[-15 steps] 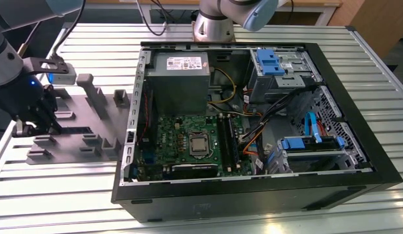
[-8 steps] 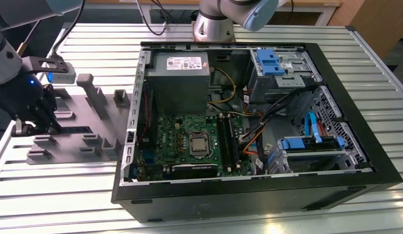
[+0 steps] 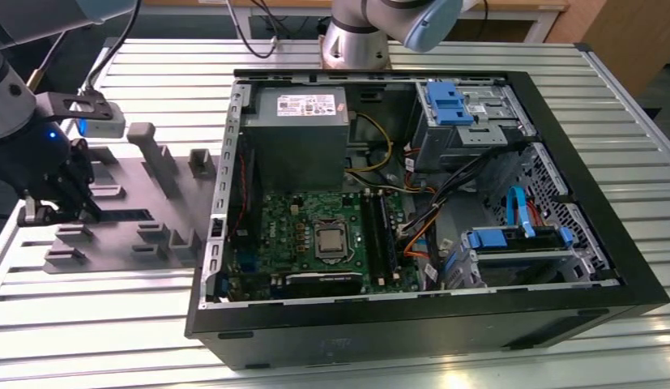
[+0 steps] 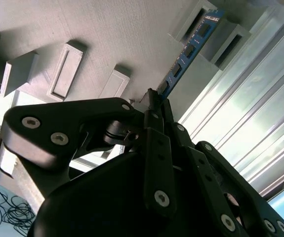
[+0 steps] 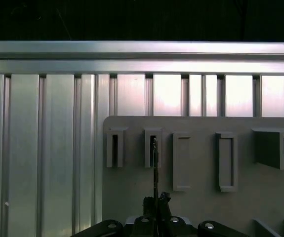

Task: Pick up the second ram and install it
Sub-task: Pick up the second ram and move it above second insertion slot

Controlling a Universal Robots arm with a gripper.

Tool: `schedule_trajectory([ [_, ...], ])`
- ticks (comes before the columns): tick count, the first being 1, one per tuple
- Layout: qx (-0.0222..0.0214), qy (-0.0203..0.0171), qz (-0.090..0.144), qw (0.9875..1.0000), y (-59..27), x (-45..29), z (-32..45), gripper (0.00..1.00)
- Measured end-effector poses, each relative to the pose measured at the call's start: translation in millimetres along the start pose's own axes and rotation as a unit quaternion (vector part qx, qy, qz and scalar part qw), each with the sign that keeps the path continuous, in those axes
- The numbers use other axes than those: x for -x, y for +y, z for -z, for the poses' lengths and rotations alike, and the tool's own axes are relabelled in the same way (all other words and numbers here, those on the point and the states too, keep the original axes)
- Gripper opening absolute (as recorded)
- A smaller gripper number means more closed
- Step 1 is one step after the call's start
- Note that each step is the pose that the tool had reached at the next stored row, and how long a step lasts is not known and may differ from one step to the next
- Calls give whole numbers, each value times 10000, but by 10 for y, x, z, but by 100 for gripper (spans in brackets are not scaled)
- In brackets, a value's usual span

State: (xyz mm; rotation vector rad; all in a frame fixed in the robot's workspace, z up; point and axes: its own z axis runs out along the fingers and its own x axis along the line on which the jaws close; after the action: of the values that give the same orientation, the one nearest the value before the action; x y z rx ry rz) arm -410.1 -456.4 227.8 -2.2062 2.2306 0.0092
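The second ram [image 4: 188, 49] is a thin blue-green stick with black chips, held on edge above the grey fixture [image 4: 97, 34]. Its far end is in the air above the slotted upright blocks. My gripper [image 4: 154, 98] is shut on the stick's near end, with the black fingers [image 4: 157, 143] pressed together on either side of it. In the first wrist view the second ram [image 5: 154, 165] appears edge-on as a thin line running from my gripper [image 5: 156, 200] to a slotted block. In the exterior view my gripper [image 3: 62, 209] is low over the fixture [image 3: 151, 194], at the exterior view's left.
An open black computer case [image 3: 594, 203] lies at the exterior view's right of the fixture, with a green motherboard [image 3: 302, 219], a grey power supply [image 3: 296, 121] and blue drive bays [image 3: 454, 101] inside. Everything rests on a ribbed aluminium table [image 3: 97, 324]. Upright fixture blocks [image 3: 151, 150] stand near my gripper.
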Motion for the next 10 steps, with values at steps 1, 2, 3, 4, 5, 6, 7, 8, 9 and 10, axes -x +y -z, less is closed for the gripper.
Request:
schedule_trajectory([
  [1, 0, 0, 0, 10000, 0, 0, 1, 14],
  [2, 0, 0, 0, 10000, 0, 0, 3, 14],
  [3, 0, 1, 0, 10000, 0, 0, 12, 14],
  [4, 0, 0, 0, 10000, 0, 0, 14, 14],
  [5, -1, 0, 0, 10000, 0, 0, 15, 14],
  [6, -1, 0, 0, 10000, 0, 0, 16, 14],
  [7, 0, 0, 0, 10000, 0, 0, 19, 14],
  [8, 0, 0, 0, 10000, 0, 0, 21, 14],
  [9, -1, 0, 0, 10000, 0, 0, 22, 14],
  [10, 0, 0, 0, 10000, 0, 0, 24, 14],
])
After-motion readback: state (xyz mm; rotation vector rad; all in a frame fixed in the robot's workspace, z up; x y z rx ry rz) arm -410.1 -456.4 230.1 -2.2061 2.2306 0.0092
